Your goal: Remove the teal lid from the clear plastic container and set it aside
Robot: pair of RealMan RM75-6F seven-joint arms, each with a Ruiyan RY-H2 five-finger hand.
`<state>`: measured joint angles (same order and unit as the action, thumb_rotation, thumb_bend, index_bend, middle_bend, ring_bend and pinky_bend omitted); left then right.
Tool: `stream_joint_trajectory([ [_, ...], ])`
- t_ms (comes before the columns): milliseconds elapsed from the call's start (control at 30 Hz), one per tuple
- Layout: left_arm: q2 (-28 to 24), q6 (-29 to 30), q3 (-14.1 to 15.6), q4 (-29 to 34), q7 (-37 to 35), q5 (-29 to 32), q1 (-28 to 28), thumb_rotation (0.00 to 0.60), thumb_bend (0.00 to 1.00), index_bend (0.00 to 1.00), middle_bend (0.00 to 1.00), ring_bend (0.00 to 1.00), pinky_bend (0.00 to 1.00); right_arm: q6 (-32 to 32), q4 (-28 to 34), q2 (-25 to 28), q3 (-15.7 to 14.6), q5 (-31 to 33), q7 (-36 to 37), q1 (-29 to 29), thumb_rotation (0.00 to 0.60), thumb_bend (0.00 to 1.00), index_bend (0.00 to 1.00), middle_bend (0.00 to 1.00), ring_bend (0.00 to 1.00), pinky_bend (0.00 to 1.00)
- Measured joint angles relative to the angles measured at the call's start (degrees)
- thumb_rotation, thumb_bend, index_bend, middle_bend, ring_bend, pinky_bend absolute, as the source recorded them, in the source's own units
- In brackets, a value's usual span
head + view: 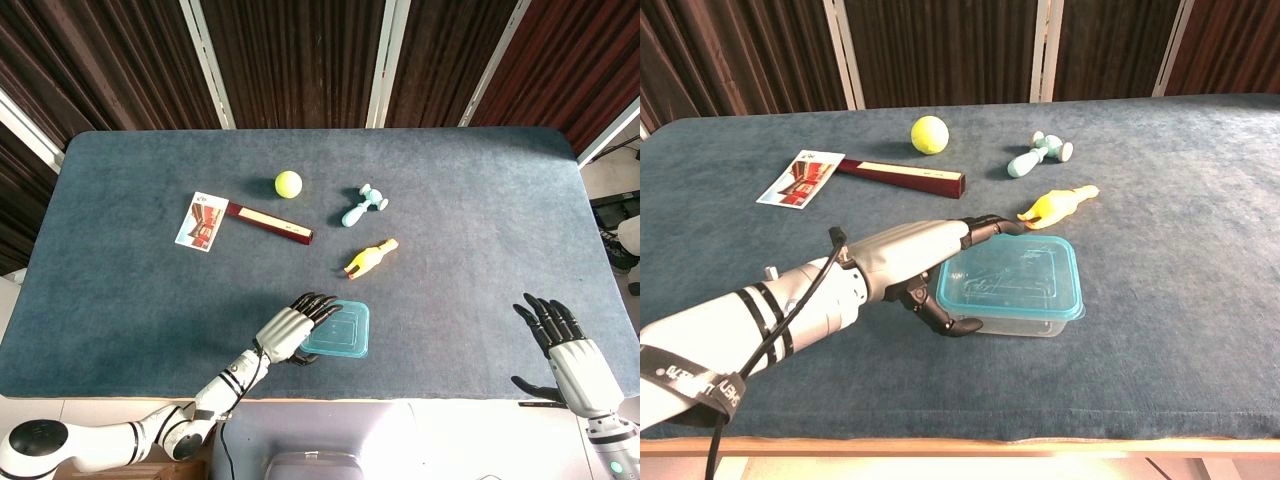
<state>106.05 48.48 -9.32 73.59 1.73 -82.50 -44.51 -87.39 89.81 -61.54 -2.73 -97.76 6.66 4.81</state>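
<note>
Table [480, 180]: blue felt top, bearing everything below.

My left hand [908, 258]: reached in from the near left, fingers laid over the left edge of the lid and thumb curled under by the container's near-left corner, so as to bracket the rim for a lift. I could not tell whether the fingers actually pressed the lid or only hovered against it; nothing was lifted.

My right hand [563, 348]: lay at the near right edge, well apart from the work, fingers spread and holding nothing, out of the way.

Clear plastic container [1010, 322]: stood near centre on the felt, upright.

Teal lid [1018, 277]: sat flat on the container, apparently not yet freed; removal had not begun.

Dark red stick [272, 223]: far left of centre, one end touching the printed card [199, 221].

Yellow rubber chicken [371, 258]: just beyond the container, clear of the lift.

Pale blue toy [363, 205]: farther off, beside the chicken.

Yellow-green ball [288, 183]: farthest, near the stick.
</note>
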Motion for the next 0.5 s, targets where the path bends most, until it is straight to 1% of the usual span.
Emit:
stream_joint_trajectory([
  [300,0.6,-0.9,-0.3,-1.7,1.1,2.0,-1.5,0.6,0.28,0.0,0.0,0.0,0.0,-0.1,0.1,0.1,-0.2,-0.6,0.0,0.0,0.6,0.17,0.0,0.0,0.0,0.0],
  [400,0.7,-1.2,-0.3,-2.1,1.9,2.7,-1.9,0.6,0.29,0.0,0.01,0.0,0.05,-0.1,0.1,0.1,-0.3,-0.7,0.0,-0.1,0.6,0.17,0.0,0.0,0.0,0.0],
  [467,0.9,-1.2,-0.2,-2.4,2.4,3.1,-2.1,0.6,0.29,0.0,0.08,0.04,0.13,-0.1,0.1,0.1,-0.3,-0.8,0.0,-0.1,0.6,0.17,0.0,0.0,0.0,0.0],
  [500,1.0,-1.2,-0.1,-2.4,2.6,3.2,-2.2,0.6,0.29,0.0,0.16,0.09,0.19,-0.2,0.1,0.1,-0.3,-0.8,0.1,-0.1,0.6,0.17,0.0,0.0,0.0,0.0],
])
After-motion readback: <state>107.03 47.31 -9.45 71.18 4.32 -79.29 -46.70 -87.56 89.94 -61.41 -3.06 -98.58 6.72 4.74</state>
